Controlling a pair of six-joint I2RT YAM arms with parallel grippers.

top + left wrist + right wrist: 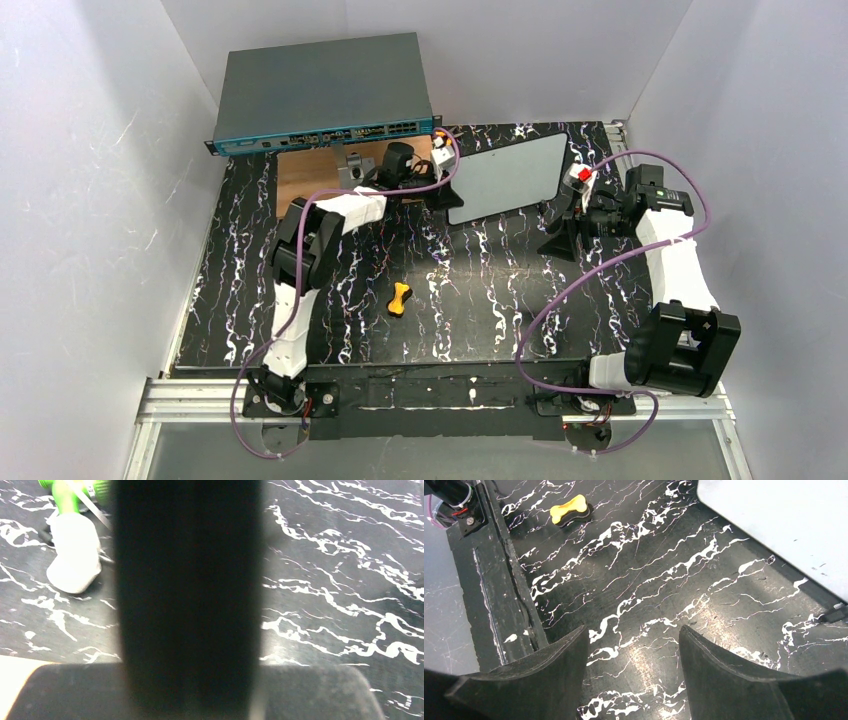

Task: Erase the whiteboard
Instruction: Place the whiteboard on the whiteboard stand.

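Observation:
The whiteboard is held up tilted over the back of the black marbled table, its surface plain white; its corner also shows in the right wrist view. A yellow eraser with a dark underside lies mid-table, well apart from both grippers, and appears far off in the right wrist view. My left gripper grips the board's left edge; its fingers are closed on the board, which shows edge-on as a dark band between them. My right gripper hovers by the board's near right corner, open over bare table.
A green marker with a white end lies by the left gripper. A network switch stands at the back left, with a brown wooden board in front of it. White walls close in on three sides. The table's front rail runs along the near edge.

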